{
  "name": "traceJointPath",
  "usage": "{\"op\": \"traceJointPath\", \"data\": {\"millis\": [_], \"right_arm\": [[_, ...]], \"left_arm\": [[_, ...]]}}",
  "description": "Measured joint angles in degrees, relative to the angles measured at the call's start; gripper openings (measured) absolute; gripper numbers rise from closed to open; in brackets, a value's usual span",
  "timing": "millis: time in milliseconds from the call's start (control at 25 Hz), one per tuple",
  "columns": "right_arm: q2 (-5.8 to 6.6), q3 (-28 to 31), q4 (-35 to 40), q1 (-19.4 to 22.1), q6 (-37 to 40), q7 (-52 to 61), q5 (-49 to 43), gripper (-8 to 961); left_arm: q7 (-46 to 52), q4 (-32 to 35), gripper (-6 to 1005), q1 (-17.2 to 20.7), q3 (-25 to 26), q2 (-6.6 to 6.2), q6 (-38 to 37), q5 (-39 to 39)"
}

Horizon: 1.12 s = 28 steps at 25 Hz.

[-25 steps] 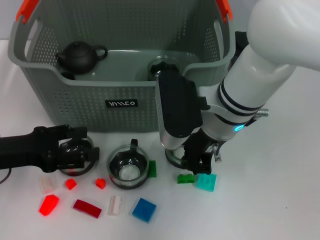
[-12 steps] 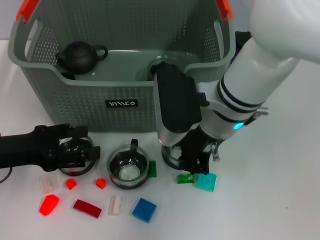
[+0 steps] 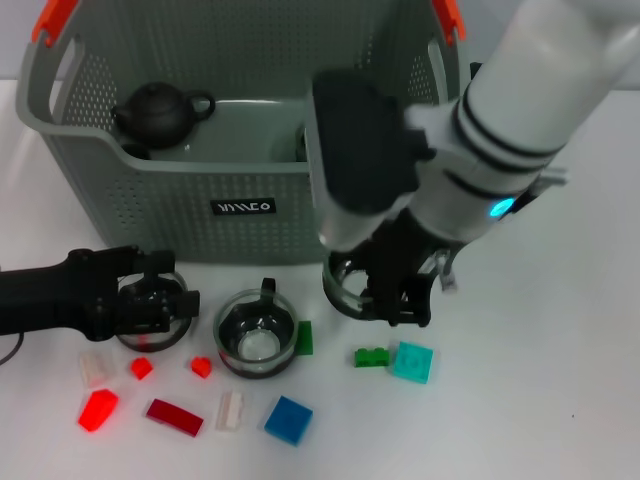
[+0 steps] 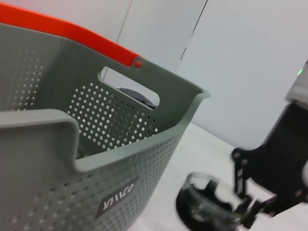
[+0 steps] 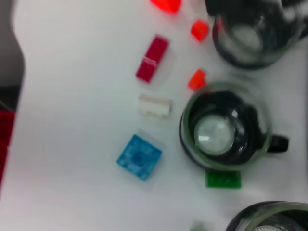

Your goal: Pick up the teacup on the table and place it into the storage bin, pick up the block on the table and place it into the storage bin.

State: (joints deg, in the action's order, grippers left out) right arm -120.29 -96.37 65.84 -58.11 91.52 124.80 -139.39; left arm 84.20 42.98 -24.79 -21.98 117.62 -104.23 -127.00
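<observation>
Right claw (image 3: 398,300) hangs just in front of the storage bin (image 3: 250,215), clamped on the rim of a glass teacup (image 3: 350,290). The cup looks lifted clear of the table (image 3: 560,330), though your arm hides most of it.

Risks from here, as judgement:
- Grip sits on one edge of smooth glass. A tilt or a jolt on the way up could let the cup slip or swing.
- The near wall of the bin stands directly between cup and opening. Lift too little and the cup base clips the rim.
- Inside the bin, a dark teapot (image 3: 160,112) sits at the far left corner and another dark round item sits near the middle behind the front wall; what it is, you cannot tell. Dropping glass onto either could chip it.

Around the bin's front:
- Green block (image 3: 372,356) and teal block (image 3: 412,362) lie just below the held cup, touching or nearly so.
- Second teacup (image 3: 257,335) with a black handle stands in front of the bin's label, a small green block (image 3: 304,338) against its side.
- Left claw (image 3: 150,305) hovers in front of the bin's left half, over a third glass cup (image 3: 155,318); it is open, not closed on it.
- Red, clear and blue blocks lie scattered nearest you, well apart from the bin.
</observation>
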Motion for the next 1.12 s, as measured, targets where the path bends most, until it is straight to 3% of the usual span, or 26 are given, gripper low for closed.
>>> {"op": "traceJointPath", "data": {"millis": [280, 520, 640, 840, 1120], "right_arm": [[-0.03, 12.39, 9.73, -2.09, 11.42, 0.37, 4.34, 56], [0.00, 21.86, 14.60, -4.64, 13.13, 0.54, 8.52, 56], [0.04, 25.37, 15.77, -4.88, 9.09, 0.94, 8.82, 56], [0.12, 26.18, 13.49, -4.23, -3.99, 3.47, 4.68, 55], [0.25, 26.07, -4.97, -8.25, -20.89, 4.13, 0.35, 55]], "left_arm": [[-0.20, 0.00, 843, -0.17, 0.04, -0.03, 0.94, 0.01], [-0.14, 0.00, 844, -0.61, 0.01, -0.13, 0.97, 0.01], [-0.19, 0.00, 844, -0.72, 0.01, -0.03, 0.98, 0.00], [-0.25, 0.00, 843, -0.83, 0.01, 0.11, 1.13, 0.00], [-0.21, -0.12, 843, -1.19, 0.01, 0.26, 1.46, 0.00]]}}
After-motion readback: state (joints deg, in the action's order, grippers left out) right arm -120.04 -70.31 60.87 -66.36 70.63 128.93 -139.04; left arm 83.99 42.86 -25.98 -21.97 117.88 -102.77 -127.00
